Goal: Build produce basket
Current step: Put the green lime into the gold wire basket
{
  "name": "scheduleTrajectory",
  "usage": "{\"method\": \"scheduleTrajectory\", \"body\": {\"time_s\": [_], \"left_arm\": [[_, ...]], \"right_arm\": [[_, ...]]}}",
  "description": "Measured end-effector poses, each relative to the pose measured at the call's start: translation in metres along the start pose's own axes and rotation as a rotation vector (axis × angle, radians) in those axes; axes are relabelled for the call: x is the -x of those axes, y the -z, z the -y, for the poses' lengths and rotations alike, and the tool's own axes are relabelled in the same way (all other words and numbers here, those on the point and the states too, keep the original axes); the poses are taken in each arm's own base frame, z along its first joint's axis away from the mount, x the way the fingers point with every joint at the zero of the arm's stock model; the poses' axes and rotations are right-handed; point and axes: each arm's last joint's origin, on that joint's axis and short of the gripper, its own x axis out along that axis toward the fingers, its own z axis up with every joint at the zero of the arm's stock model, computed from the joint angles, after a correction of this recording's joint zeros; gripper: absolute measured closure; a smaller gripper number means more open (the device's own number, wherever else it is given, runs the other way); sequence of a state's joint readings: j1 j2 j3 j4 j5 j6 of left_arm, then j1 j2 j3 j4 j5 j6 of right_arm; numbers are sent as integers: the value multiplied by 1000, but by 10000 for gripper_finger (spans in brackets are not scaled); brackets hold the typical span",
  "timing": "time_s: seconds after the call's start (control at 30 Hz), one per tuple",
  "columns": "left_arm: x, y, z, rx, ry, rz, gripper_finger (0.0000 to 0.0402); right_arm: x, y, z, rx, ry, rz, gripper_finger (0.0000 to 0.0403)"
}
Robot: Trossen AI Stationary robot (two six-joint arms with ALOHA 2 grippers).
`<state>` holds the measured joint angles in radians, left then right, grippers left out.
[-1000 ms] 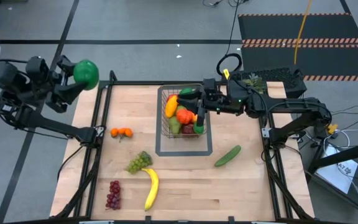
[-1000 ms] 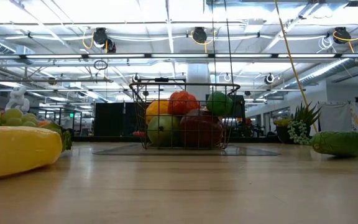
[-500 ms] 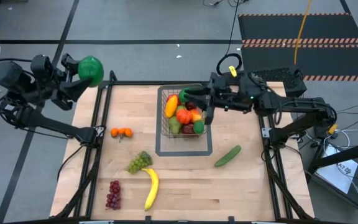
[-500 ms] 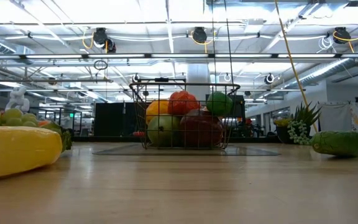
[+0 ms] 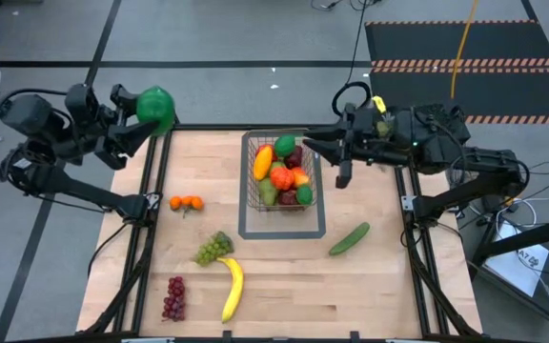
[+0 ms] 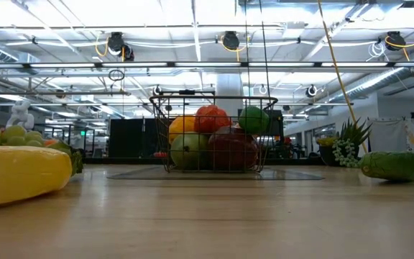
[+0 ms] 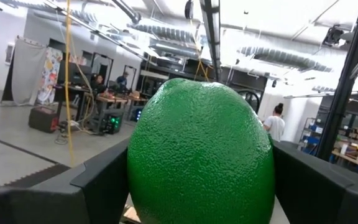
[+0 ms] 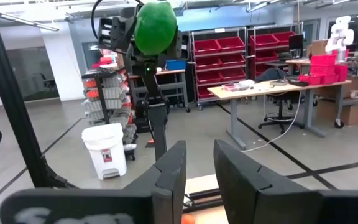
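Green lime (image 5: 155, 107) clamped between the left gripper's (image 5: 139, 124) fingers, held high beyond the table's far-left corner, well apart from the wire basket (image 5: 281, 172), which already holds several fruits. Step in hand: carrying the lime toward the basket; next it must travel over the rim before release. Since the earlier frame the lime has moved nearer the table, and the right gripper (image 5: 336, 152), jaws narrow and empty, has withdrawn from the basket.
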<state>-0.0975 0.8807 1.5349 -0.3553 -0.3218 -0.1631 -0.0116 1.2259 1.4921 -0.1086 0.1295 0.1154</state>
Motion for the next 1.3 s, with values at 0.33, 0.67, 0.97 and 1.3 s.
{"method": "scheduleTrajectory", "body": {"time_s": [0.33, 0.67, 0.97, 1.3], "left_arm": [[-15, 7, 4, 47, -1, -18, 69], [-31, 15, 7, 134, -35, -18, 69], [-42, 16, 8, 292, -116, 47, 69], [-52, 23, 7, 424, -234, 76, 69]], "right_arm": [[22, -6, 2, 2, 4, -36, 328], [32, -11, 3, 9, 3, -33, 328], [33, -12, 3, -12, 3, -29, 328], [32, -12, 3, -33, 0, -29, 328]]}}
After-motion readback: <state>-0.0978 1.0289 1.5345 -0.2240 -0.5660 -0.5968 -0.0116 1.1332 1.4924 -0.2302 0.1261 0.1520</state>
